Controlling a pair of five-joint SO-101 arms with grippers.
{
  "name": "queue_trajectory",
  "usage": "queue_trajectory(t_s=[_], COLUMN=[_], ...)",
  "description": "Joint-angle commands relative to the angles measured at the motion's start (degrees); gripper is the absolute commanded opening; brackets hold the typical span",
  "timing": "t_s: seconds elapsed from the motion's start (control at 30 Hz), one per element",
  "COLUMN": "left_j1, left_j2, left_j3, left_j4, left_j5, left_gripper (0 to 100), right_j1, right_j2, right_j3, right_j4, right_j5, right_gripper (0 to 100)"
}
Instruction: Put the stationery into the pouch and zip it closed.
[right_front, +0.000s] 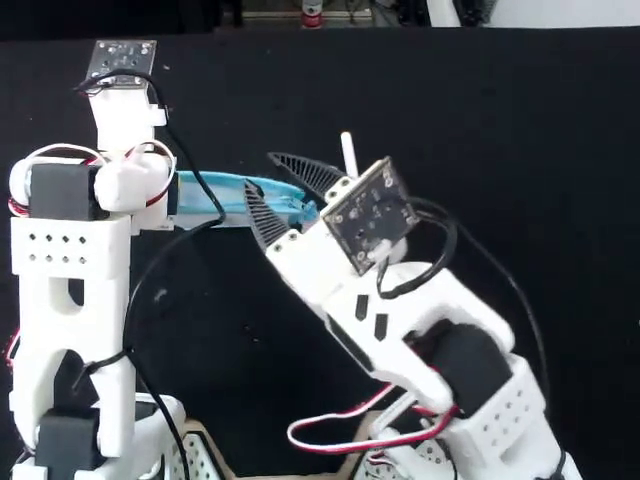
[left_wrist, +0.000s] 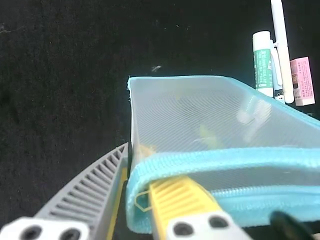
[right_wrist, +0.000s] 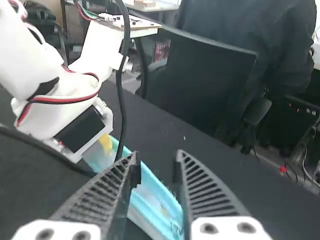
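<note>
The pouch (left_wrist: 210, 120) is clear mesh with a light blue zip edge. It is held up above the black table, and something yellow shows faintly through the mesh. My left gripper (left_wrist: 134, 155) is shut on the pouch's corner, its yellow finger (left_wrist: 175, 197) over the zip edge and its grey finger (left_wrist: 95, 185) alongside. Beyond the pouch lie a green and white glue stick (left_wrist: 262, 60), a white pen (left_wrist: 280, 45) and a pink eraser (left_wrist: 302, 80). My right gripper (right_front: 260, 170) (right_wrist: 156, 155) stands open over the pouch (right_front: 215, 190) (right_wrist: 155, 197), its black fingers astride the blue edge. The pen (right_front: 348, 152) pokes out behind it.
The left arm's white body (right_wrist: 55, 90) sits close beside the right gripper. Cables (right_front: 190, 250) trail across the black table (right_front: 520, 120). A dark chair (right_wrist: 210, 85) stands past the table's far edge.
</note>
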Motion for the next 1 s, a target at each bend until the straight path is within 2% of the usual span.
queue_trajectory(t_s=[0.0, 0.1, 0.2, 0.37, 0.47, 0.63, 0.83, 0.97], left_j1=[2.51, 2.68, 2.33, 2.68, 2.68, 2.59, 2.59, 2.68], left_j2=[0.7, 0.44, 0.44, 0.44, 0.62, 0.62, 0.97, 0.97], left_j3=[1.27, 1.27, 1.27, 1.27, 1.27, 1.27, 1.27, 1.27], left_j4=[0.79, 0.79, 0.79, 0.79, 0.79, 0.88, 0.79, 0.79], left_j5=[-0.09, 0.0, 0.09, 0.09, 0.09, 0.09, 0.09, 0.09], left_gripper=[3, 3, 3, 3, 3, 3, 3, 3], right_j1=[5.45, 11.6, 18.46, 31.12, 36.22, 35.96, 35.25, 35.16], right_j2=[3.3, 8.84, 15.87, 28.44, 35.74, 47.43, 55.08, 56.84], right_j3=[-13.58, -19.38, -19.38, -15.08, -13.58, -11.91, -12.09, -12.18], right_j4=[11.16, 20.84, 26.2, 27.6, 27.52, 22.86, 16.79, 15.56], right_j5=[0.7, 0.26, 0.18, -3.6, -4.84, -5.8, -9.85, -9.76], right_gripper=[8.1, 8.1, 8.0, 8.3, 11.3, 18.5, 16.3, 15.2])
